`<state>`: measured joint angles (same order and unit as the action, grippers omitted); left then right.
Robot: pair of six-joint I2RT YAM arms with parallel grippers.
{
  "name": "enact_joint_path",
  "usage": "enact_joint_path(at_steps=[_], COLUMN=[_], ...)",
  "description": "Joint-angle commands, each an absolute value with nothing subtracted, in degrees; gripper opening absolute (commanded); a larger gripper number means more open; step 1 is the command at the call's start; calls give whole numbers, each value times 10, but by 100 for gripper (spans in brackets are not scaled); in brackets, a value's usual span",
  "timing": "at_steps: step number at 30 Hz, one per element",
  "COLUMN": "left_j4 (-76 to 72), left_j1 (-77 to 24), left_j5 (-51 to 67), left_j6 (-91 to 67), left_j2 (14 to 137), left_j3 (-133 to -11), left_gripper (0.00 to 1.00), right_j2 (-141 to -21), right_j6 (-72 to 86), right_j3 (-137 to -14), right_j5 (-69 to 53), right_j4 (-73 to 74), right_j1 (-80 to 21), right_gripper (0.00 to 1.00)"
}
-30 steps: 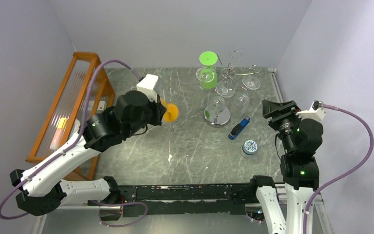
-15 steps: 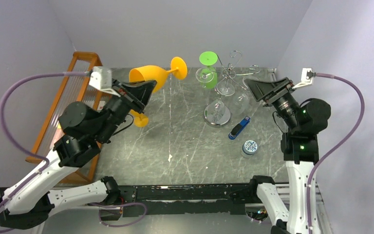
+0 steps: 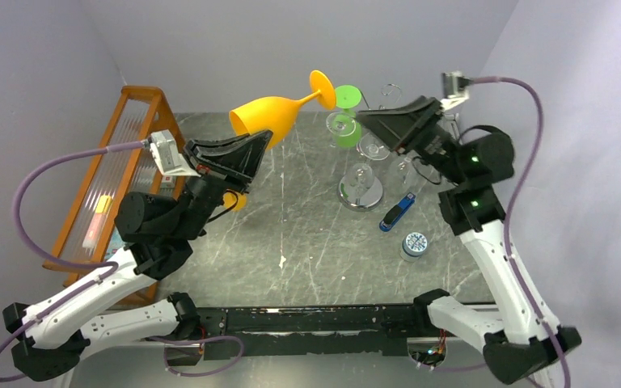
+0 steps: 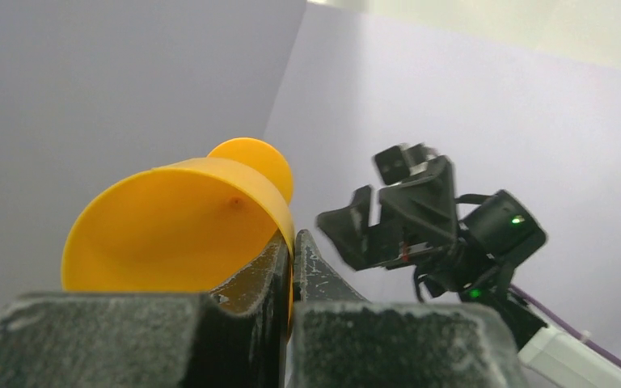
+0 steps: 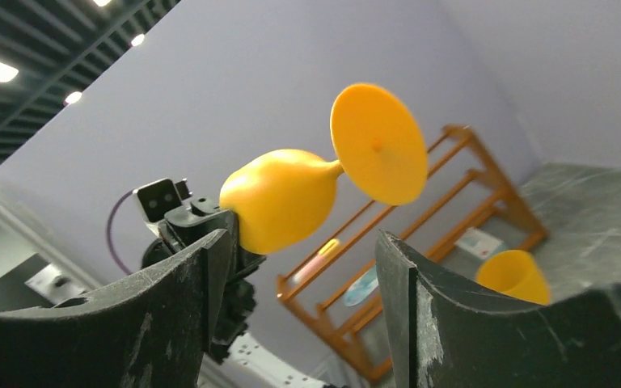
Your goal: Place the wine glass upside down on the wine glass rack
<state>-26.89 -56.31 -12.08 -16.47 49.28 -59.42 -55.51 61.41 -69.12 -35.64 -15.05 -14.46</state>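
An orange wine glass [image 3: 268,115] hangs high over the table, lying almost level with its foot pointing right. My left gripper [image 3: 260,141] is shut on the rim of its bowl [image 4: 178,230], one finger inside and one outside. My right gripper [image 3: 365,123] is raised and points left at the glass foot [image 5: 376,141], a short way from it. Its jaws stand open with nothing between them [image 5: 303,236]. The wine glass rack [image 3: 361,196], a chrome tree with a round mirrored base, stands at the back right below my right gripper. Clear glasses hang on it.
A green wine glass [image 3: 345,101] hangs upside down on the chrome rack. A second orange cup [image 3: 235,199] sits on the table under my left arm. An orange wooden slatted rack [image 3: 121,162] lines the left edge. A blue object [image 3: 398,212] and a round tin [image 3: 414,242] lie at right.
My left arm has raised the orange glass higher. My right arm has swung up and left towards the glass foot, and its jaws have widened.
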Motion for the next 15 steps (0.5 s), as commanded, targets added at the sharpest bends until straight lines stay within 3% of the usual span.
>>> enact_joint_path(at_steps=[1, 8, 15], left_j4=[-396, -505, -612], left_j1=[-560, -560, -560], left_j5=[-86, -47, 10], left_j6=[-161, -161, -107], left_j2=[485, 472, 477], left_j3=[-576, -518, -472], left_gripper=[5, 5, 5], right_j2=[-601, -595, -579], right_j6=[582, 716, 876], right_j3=[-725, -650, -611], right_j5=[-272, -158, -68], right_j4=[-158, -290, -289], right_j1=[-253, -327, -374], right_gripper=[69, 69, 57])
